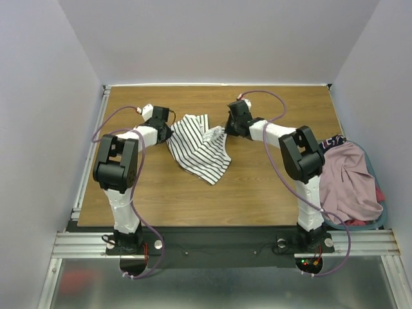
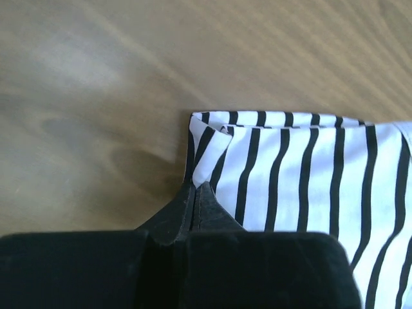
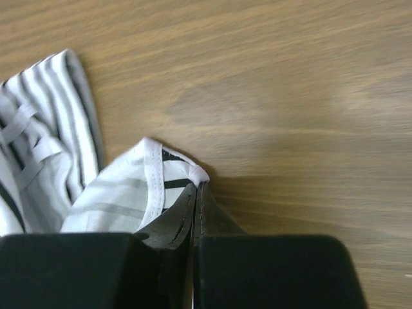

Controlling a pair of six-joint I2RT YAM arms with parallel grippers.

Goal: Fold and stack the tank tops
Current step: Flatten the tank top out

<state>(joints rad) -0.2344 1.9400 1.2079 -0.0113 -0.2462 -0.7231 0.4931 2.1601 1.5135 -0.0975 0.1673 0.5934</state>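
Though only overhead, pink tank top [image 1: 351, 183].

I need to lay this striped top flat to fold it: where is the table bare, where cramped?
Widest bare wood: the near half of the table, between the striped top and the near edge. A narrower strip runs behind it along the back wall. Crowded: the right edge, where the pink top heaps over a basket.
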